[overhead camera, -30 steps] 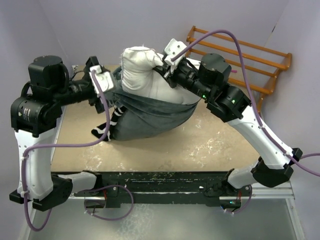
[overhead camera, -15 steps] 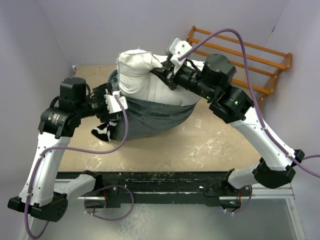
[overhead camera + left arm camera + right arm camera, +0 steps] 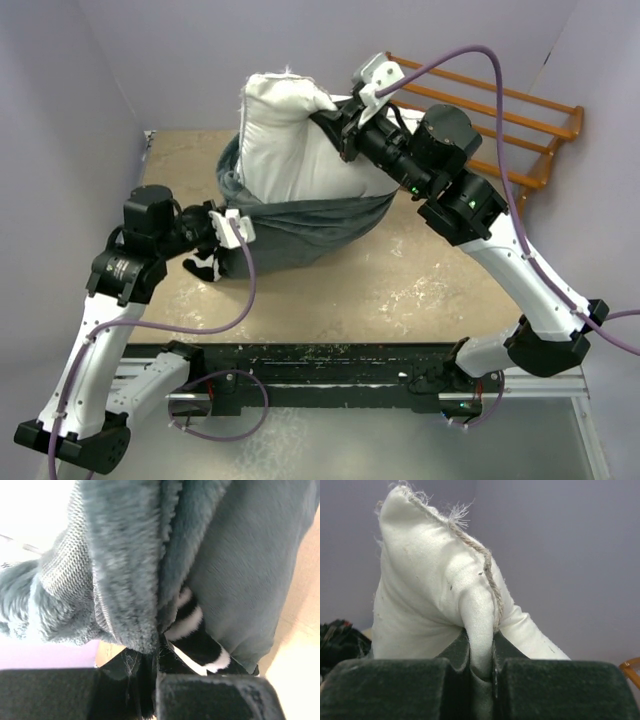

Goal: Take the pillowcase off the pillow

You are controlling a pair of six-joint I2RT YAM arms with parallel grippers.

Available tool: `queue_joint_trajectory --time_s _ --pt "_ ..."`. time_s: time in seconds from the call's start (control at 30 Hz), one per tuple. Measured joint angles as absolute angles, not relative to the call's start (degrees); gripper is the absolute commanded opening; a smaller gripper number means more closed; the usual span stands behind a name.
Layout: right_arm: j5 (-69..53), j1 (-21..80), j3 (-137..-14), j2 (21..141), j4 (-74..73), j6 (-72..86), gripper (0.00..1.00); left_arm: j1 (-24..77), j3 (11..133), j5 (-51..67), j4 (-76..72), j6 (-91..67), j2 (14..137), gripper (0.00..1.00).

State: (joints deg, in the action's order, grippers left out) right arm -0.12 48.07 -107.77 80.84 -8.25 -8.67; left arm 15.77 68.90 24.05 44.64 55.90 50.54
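The white pillow (image 3: pixel 285 140) stands lifted at the back of the table, its upper half out of the pillowcase (image 3: pixel 305 225). The pillowcase hangs dark grey side out round the pillow's lower half, with a zebra-striped corner (image 3: pixel 205 267) trailing on the table. My right gripper (image 3: pixel 337 127) is shut on a fold of the pillow (image 3: pixel 430 590) beside its stitched seam; in the right wrist view the gripper (image 3: pixel 481 655) pinches white cloth. My left gripper (image 3: pixel 233 228) is shut on the pillowcase's left rim. In the left wrist view the gripper (image 3: pixel 156 655) clamps the plush pillowcase (image 3: pixel 125 565) next to the zebra stripes (image 3: pixel 192 630).
An orange wooden rack (image 3: pixel 505 120) leans at the back right, behind my right arm. Purple walls close in the tan table (image 3: pixel 420 285) on the left and at the back. A black rail (image 3: pixel 330 362) runs along the near edge between the arm bases.
My left gripper came in from the left, dropped lower and closed on the pillowcase's rim. My right gripper raised the pillow higher, so more white shows above the grey cover.
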Motion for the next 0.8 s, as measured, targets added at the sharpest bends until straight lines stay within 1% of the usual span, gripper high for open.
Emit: queue_joint_trajectory --time_s 0.23,0.4,0.43,0.5,0.53,0.57,0.6,0.67,0.73,0.8 --pt "4.6 47.0 -107.1 80.9 -4.7 -5.2 0.00 15.9 55.3 20.1 39.7 61.1 45.1 0.00" --pt "7.4 46.7 -103.3 80.8 -1.1 -3.6 0.00 15.9 45.7 15.3 33.6 66.3 44.7 0.00" --pt "7.9 46.6 -102.7 80.8 -0.6 -3.4 0.00 15.9 44.2 14.7 32.9 67.2 44.7 0.13" --pt "8.3 46.4 -101.9 80.8 -0.1 -3.0 0.00 15.8 43.1 14.1 32.5 67.7 45.0 0.61" --pt "8.5 46.4 -101.8 80.8 -0.1 -3.0 0.00 15.8 43.6 14.1 33.0 67.5 45.3 0.76" --pt "8.7 46.2 -101.9 80.8 0.4 -3.0 0.00 15.6 44.9 14.1 35.1 67.1 46.0 0.96" --pt "8.7 46.0 -102.1 80.8 0.7 -3.0 0.00 15.4 46.9 14.5 38.1 66.1 47.0 1.00" --pt "8.8 45.3 -103.3 80.8 0.8 -3.0 0.00 15.0 57.5 16.5 48.8 62.2 51.8 0.99" --pt "9.1 44.5 -105.6 81.3 0.7 -2.9 0.00 14.8 73.8 20.1 56.5 56.9 58.3 0.99" --pt "8.9 44.2 -107.9 82.2 0.8 -2.4 0.00 14.7 93.4 24.9 60.9 51.0 64.8 0.99"
